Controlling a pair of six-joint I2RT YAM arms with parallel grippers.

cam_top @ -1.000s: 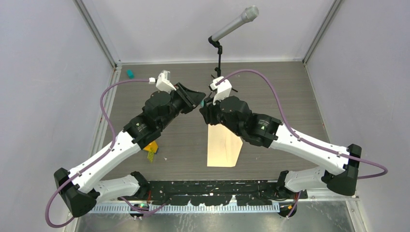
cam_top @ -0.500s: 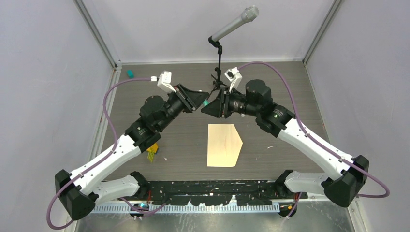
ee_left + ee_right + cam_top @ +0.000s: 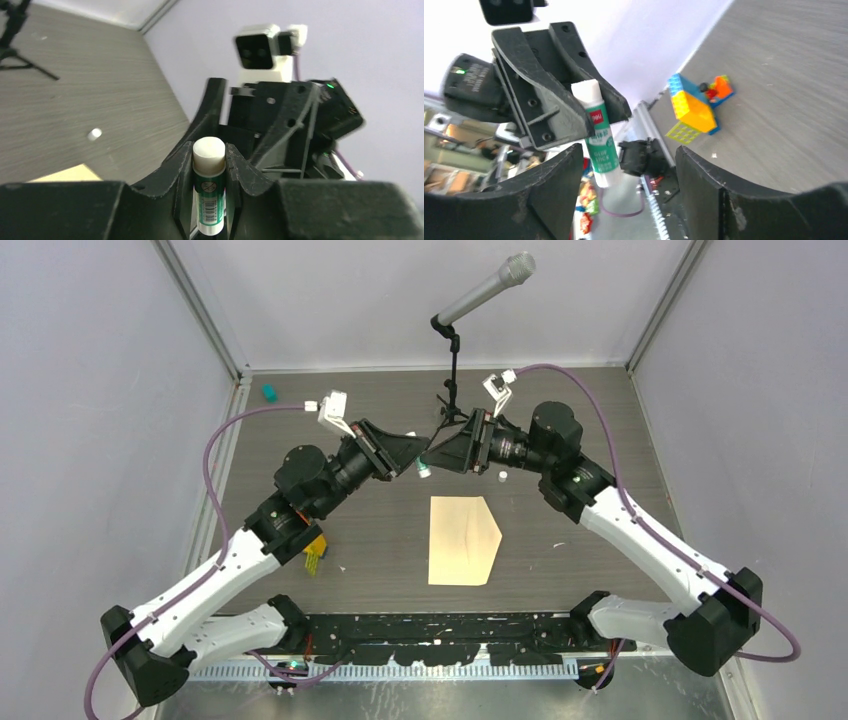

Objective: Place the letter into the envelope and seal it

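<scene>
The tan envelope lies flat at the table's middle front, its pointed flap end to the right; a corner shows in the left wrist view. No separate cream letter shows. My left gripper is shut on a green-and-white glue stick, held in the air with its white glue end bare. My right gripper is open and empty, facing the left one tip to tip; the stick hangs just in front of its jaws.
A small white cap-like piece lies on the table behind the envelope. A microphone on a black stand is at the back. Toy bricks lie at the left, a teal bit at the back left.
My right arm rose slightly and turned, its gripper still facing the left one. The left gripper with the glue stick drew back slightly. The small white piece now shows on the table.
</scene>
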